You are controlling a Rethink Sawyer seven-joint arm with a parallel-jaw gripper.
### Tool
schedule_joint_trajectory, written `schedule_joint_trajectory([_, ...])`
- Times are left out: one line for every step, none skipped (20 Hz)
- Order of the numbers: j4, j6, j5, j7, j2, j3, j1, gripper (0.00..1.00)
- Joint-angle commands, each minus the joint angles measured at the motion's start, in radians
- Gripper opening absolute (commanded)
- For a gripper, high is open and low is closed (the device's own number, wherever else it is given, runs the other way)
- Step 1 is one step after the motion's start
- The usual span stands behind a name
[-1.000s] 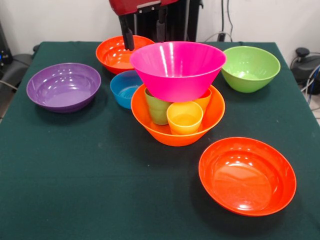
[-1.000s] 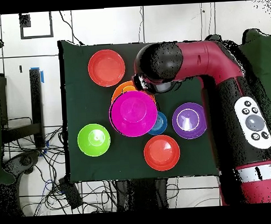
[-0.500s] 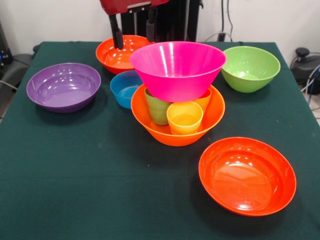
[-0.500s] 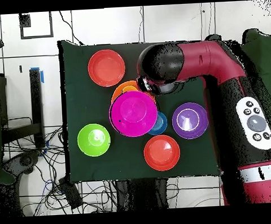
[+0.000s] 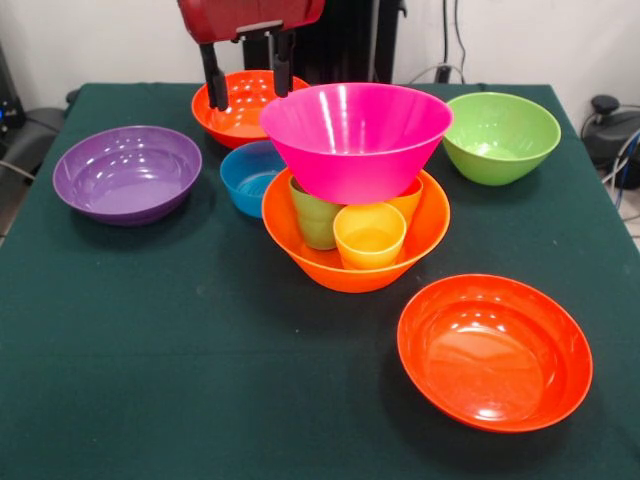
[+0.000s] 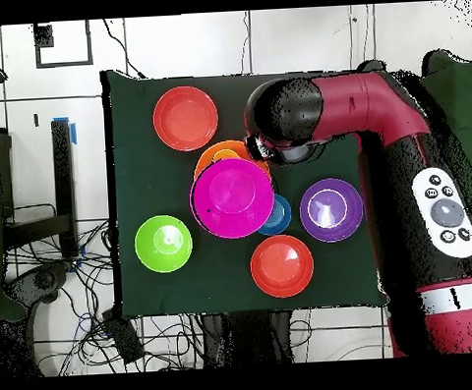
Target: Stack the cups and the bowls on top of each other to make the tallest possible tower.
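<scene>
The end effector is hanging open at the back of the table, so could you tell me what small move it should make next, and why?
Probably move left, toward the purple bowl. The open end effector hangs high and well short of its rim, holding nothing, and the pink bowl topping the tower offers a wide seat for it.

This looks like a robotics lab set up for tests rather than a home or kitchen. A counter (image 6: 136, 287) draped in dark green cloth stands on a pale tiled floor (image 6: 301, 37), with loose black cables (image 6: 109, 332) tangled beside and behind it and more cables (image 5: 452, 45) hanging down the plain white wall (image 5: 100, 40). A red and black robot arm (image 6: 373, 102) with a button panel (image 6: 445, 212) on its side reaches over the counter, blue tape (image 6: 72, 130) marks the floor, and bright plastic bowls (image 5: 495, 350) are spread out as test pieces instead of tableware in use.
</scene>
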Motion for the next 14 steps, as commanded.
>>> schedule_joint_trajectory([-0.085,0.16,-0.098,-0.395,0.003,0.021,0.011,1.0])
schedule_joint_trajectory([-0.104,0.179,-0.104,-0.406,0.007,0.022,0.016,1.0])
schedule_joint_trajectory([-0.125,0.191,-0.113,-0.415,0.014,0.022,0.022,1.0])
schedule_joint_trajectory([-0.143,0.195,-0.122,-0.426,0.023,0.024,0.026,1.0])
schedule_joint_trajectory([-0.165,0.203,-0.134,-0.439,0.034,0.026,0.031,1.0])
schedule_joint_trajectory([-0.185,0.211,-0.146,-0.452,0.044,0.026,0.034,1.0])
schedule_joint_trajectory([-0.2,0.217,-0.15,-0.464,0.055,0.029,0.034,1.0])
schedule_joint_trajectory([-0.215,0.227,-0.154,-0.475,0.066,0.031,0.034,1.0])
schedule_joint_trajectory([-0.233,0.238,-0.158,-0.485,0.078,0.033,0.037,1.0])
schedule_joint_trajectory([-0.246,0.244,-0.158,-0.495,0.089,0.036,0.037,1.0])
schedule_joint_trajectory([-0.259,0.251,-0.16,-0.502,0.102,0.037,0.038,1.0])
schedule_joint_trajectory([-0.269,0.248,-0.161,-0.507,0.113,0.038,0.038,1.0])
schedule_joint_trajectory([-0.278,0.241,-0.163,-0.512,0.126,0.039,0.04,1.0])
schedule_joint_trajectory([-0.286,0.23,-0.165,-0.516,0.139,0.039,0.04,1.0])
